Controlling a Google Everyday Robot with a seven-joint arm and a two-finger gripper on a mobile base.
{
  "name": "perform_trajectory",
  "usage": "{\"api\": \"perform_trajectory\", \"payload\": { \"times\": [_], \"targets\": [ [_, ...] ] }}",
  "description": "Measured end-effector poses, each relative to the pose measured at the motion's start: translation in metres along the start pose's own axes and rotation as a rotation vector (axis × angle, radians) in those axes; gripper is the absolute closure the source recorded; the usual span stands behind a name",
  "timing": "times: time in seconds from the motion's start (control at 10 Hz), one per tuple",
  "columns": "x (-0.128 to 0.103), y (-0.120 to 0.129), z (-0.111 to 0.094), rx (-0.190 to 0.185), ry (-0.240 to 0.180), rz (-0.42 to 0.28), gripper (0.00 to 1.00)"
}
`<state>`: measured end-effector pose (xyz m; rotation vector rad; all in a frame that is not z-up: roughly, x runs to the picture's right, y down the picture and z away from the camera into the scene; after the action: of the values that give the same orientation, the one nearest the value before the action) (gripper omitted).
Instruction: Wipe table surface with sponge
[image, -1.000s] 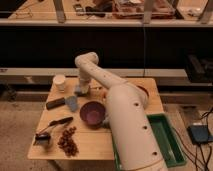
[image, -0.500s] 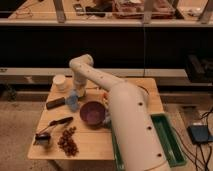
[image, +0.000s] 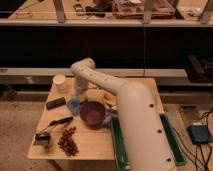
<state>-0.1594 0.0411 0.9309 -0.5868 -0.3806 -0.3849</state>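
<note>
The light wooden table surface (image: 90, 145) fills the lower left of the camera view. My white arm reaches from the lower right over it, bends at the back and points down. My gripper (image: 78, 98) hangs left of the purple bowl (image: 93, 114). It is shut beside the pale blue-grey sponge (image: 73, 104), which rests on the tabletop at its tip. The arm hides the table's right middle.
A white cup (image: 60, 81) stands at the back left and a black block (image: 55, 103) lies left of the sponge. A black utensil (image: 61, 121), a brown cluster (image: 67, 141) and a small dark item (image: 43, 139) lie front left. A green tray (image: 171, 146) lines the right edge.
The arm's bend has sunk a little. The gripper has shifted slightly toward the table's front.
</note>
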Motion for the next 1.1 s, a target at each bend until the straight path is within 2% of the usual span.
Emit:
{"api": "perform_trajectory", "payload": {
  "times": [0.7, 0.9, 1.1],
  "targets": [
    [0.06, 0.013, -0.014, 0.025, 0.052, 0.165, 1.0],
    [0.078, -0.001, -0.023, 0.053, 0.079, 0.214, 1.0],
    [0.088, -0.017, -0.032, 0.084, 0.098, 0.23, 1.0]
  ]
}}
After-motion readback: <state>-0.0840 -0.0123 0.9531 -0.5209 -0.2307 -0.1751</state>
